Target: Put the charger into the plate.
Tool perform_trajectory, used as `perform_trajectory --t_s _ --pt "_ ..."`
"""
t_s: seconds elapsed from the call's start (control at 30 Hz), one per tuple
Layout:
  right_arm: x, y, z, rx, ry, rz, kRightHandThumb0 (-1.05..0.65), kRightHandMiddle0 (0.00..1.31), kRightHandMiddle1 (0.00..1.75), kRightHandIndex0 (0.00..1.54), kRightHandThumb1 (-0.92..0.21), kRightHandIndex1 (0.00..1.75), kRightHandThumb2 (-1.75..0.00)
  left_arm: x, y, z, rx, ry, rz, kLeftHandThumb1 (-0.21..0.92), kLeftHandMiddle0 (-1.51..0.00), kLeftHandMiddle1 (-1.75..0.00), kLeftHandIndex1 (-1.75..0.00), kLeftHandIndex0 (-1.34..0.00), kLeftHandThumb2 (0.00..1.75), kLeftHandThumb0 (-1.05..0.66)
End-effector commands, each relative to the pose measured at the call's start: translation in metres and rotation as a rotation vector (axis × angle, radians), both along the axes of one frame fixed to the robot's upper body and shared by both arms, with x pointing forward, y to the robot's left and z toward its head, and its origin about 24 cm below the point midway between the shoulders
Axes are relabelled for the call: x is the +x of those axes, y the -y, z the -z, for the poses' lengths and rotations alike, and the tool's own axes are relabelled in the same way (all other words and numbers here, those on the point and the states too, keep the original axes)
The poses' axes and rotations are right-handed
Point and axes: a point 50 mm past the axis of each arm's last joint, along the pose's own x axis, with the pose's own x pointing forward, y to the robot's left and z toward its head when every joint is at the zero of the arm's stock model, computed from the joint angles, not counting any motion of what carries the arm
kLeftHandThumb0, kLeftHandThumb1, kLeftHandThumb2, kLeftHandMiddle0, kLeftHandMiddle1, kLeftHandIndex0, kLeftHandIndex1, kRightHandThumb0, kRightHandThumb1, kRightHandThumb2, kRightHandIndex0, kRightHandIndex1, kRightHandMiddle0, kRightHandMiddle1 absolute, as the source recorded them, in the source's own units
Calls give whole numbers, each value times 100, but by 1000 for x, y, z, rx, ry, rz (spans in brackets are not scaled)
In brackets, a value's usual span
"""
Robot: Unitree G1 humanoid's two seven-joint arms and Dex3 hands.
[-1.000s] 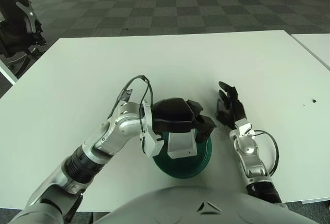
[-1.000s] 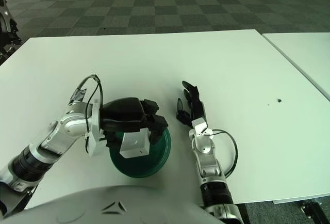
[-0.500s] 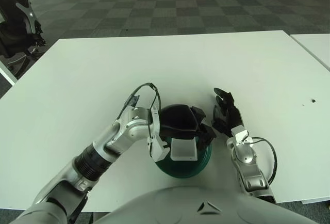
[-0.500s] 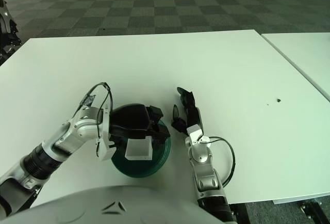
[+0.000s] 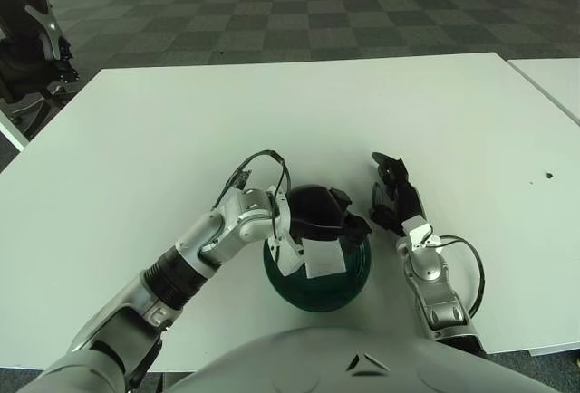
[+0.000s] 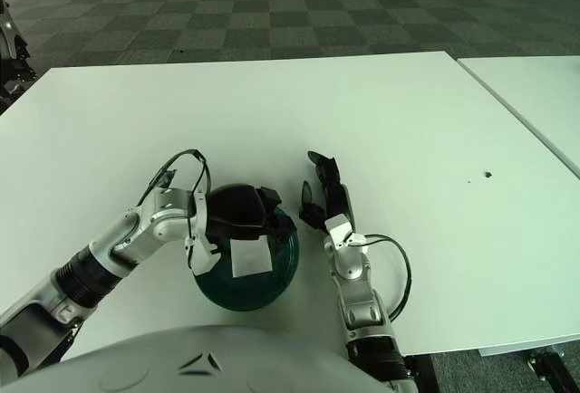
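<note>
Lowered since the earlier frames, the left hand (image 5: 317,216) now sits right down over the plate (image 5: 355,277) in the lower centre of the frame, where a second ago it hung higher with the charger (image 5: 322,256) dangling clear of the rim. Starting at the lower left, the left forearm runs up and rightward across the white tabletop (image 5: 163,139) to the wrist, with a thin black cable looping above it. At the centre, the dark fingers (image 5: 349,223) are curled around the top of the charger, a white block whose pale face hangs below the palm and shows against the dark green of the plate. The block appears to be inside the rim, low in the dish; whether its bottom edge already touches the plate's floor cannot be told. What the release turns on is this: the charger lies directly beneath the fingers and within the plate's outline, so letting go should probably drop it straight in rather than over the edge. Further right, just beside the plate, the right hand (image 5: 394,196) rests on the tabletop with its fingers loosely spread and holding nothing, parked. At the far right a small dark spot (image 5: 547,176) marks the tabletop.
</note>
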Motion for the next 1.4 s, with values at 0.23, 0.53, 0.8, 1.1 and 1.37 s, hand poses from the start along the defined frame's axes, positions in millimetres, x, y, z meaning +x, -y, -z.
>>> perform_trajectory --t_s 0.23,0.53,0.8,1.1,1.37 --pt "-46 11 73 11 -457 44 -57 0 75 37 -92 2 -96 8 1 -3 113 74 39 92 -22 -96 -112 0 29 -83" --pt "-45 11 72 14 -452 51 -55 0 76 40 -92 3 -95 7 -1 -6 157 82 66 92 -24 -62 -94 0 39 -87" --pt "-45 11 72 3 -445 55 -54 0 76 42 -92 5 -97 7 -3 -10 202 63 83 92 -27 -36 -84 0 43 -91" --pt "-45 10 72 9 -436 61 -52 0 74 43 -92 4 -97 8 -19 -36 246 68 119 92 -17 -7 -52 0 49 -103" --pt "-45 11 72 26 -442 49 -56 0 73 40 -92 3 -95 11 -50 -53 150 28 61 92 -3 -1 -16 0 54 -105"
